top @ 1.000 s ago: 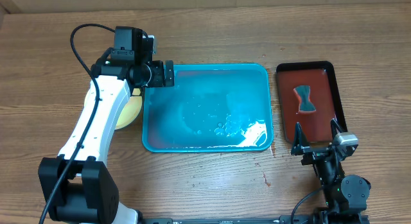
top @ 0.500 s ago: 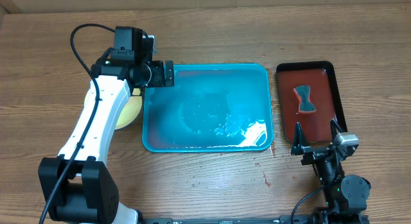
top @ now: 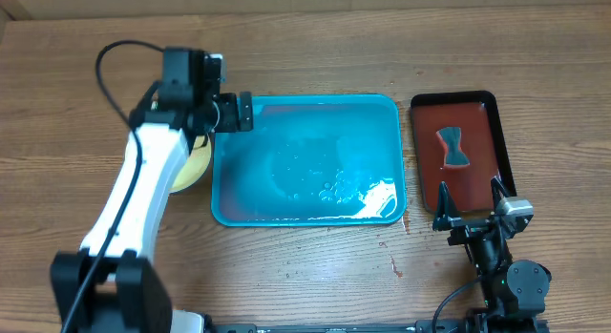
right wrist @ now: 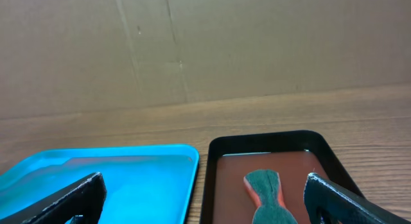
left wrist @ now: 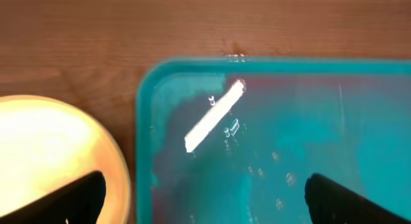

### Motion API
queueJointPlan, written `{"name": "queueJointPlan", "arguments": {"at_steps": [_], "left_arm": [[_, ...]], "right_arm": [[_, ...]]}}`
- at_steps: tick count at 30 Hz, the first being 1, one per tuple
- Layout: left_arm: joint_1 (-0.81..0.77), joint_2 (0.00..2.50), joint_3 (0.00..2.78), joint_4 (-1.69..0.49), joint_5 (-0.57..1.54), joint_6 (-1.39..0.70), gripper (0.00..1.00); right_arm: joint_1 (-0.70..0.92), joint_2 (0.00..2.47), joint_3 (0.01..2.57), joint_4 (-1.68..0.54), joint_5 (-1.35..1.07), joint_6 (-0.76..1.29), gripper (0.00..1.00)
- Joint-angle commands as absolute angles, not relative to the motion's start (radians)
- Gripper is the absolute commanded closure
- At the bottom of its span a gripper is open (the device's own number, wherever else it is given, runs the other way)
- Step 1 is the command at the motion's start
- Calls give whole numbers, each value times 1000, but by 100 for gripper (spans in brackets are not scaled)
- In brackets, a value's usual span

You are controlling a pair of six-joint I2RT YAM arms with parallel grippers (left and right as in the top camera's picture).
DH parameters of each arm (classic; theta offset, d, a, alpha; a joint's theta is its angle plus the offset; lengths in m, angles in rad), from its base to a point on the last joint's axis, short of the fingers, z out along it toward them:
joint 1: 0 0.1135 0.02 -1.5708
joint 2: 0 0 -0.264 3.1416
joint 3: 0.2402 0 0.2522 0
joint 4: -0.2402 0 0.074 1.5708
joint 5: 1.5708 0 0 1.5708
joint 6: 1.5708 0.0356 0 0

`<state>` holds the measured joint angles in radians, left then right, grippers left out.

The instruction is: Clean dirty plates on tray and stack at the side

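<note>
Hovering released over a corner of the large turquoise rectangular plastic tray (left wrist: 289, 65), the left jaws were found with the round pale yellow plastic plates (left wrist: 45, 153) just to their left; a straight lift-away was advised.

The left arm stretches out long. The left gripper (top: 245, 113) sits over the far left corner of the tray (top: 305, 221), jaws wide apart and empty. The right gripper (top: 470, 194) sits raised, right of the tray, jaws wide apart and empty.

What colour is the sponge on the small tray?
The sponge is dark green on top with an orange-red layer beneath; the right wrist view shows it best.
</note>
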<state>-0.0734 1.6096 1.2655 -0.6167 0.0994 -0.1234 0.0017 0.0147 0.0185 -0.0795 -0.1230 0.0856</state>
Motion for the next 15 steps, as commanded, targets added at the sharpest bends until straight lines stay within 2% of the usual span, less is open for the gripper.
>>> {"name": "queueJointPlan", "arguments": {"at_steps": [1, 5, 8, 15], "left_arm": [[-66, 1446, 1074, -461, 75, -89, 0], [-64, 1217, 770, -175, 74, -72, 0], [-46, 1039, 581, -43, 73, -55, 0], [-19, 672, 299, 30, 77, 47, 0]], "right_arm": [[6, 3, 8, -73, -113, 94, 0], [6, 3, 8, -73, -113, 94, 0], [6, 3, 8, -73, -113, 94, 0], [6, 3, 8, -73, -113, 94, 0]]}}
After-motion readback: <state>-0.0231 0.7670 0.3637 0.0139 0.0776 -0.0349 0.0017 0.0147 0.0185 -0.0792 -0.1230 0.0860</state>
